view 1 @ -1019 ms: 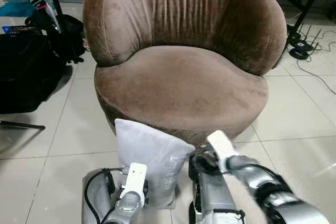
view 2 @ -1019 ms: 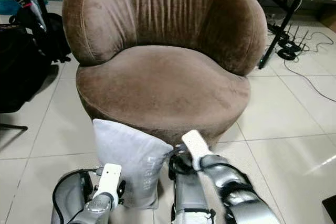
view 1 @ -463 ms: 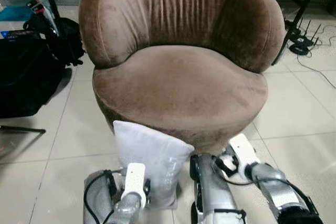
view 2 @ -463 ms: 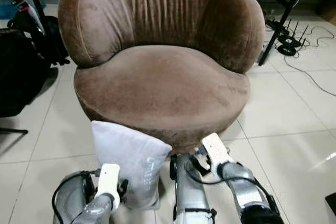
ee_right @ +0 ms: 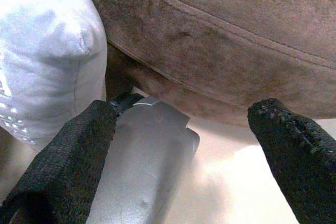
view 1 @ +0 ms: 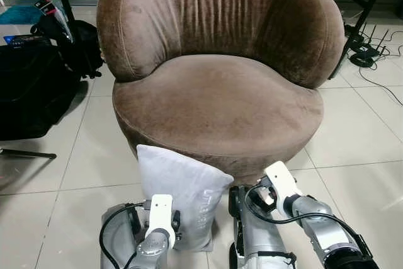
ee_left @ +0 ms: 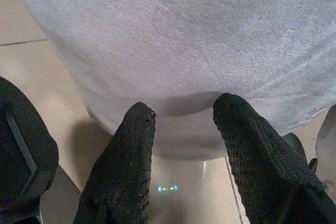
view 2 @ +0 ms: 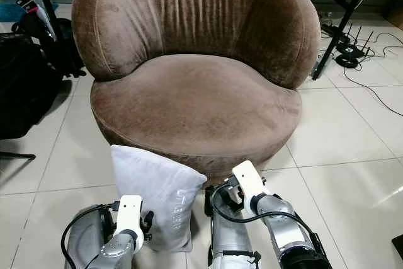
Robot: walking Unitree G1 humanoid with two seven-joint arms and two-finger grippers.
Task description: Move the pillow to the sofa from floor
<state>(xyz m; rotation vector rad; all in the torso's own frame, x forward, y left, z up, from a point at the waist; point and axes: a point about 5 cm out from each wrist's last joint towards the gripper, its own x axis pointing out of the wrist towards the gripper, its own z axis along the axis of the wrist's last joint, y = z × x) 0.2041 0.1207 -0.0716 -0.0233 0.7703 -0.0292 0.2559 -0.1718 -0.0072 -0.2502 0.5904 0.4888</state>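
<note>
Even, soft indoor light, both eye views sharp. The floor tiles carry pale glare toward the right edge (a bright streak low down). In the left wrist view, the fingers are fairly sharp and shade the grey pillow.

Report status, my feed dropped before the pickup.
Left gripper open at the grey fabric pillow, right gripper open beside it. Pillow upright on floor against the brown velvet round sofa. Nothing blocking.

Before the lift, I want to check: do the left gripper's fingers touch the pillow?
Cannot tell. In the left wrist view, the open fingers reach the grey pillow, but contact is unclear.
</note>
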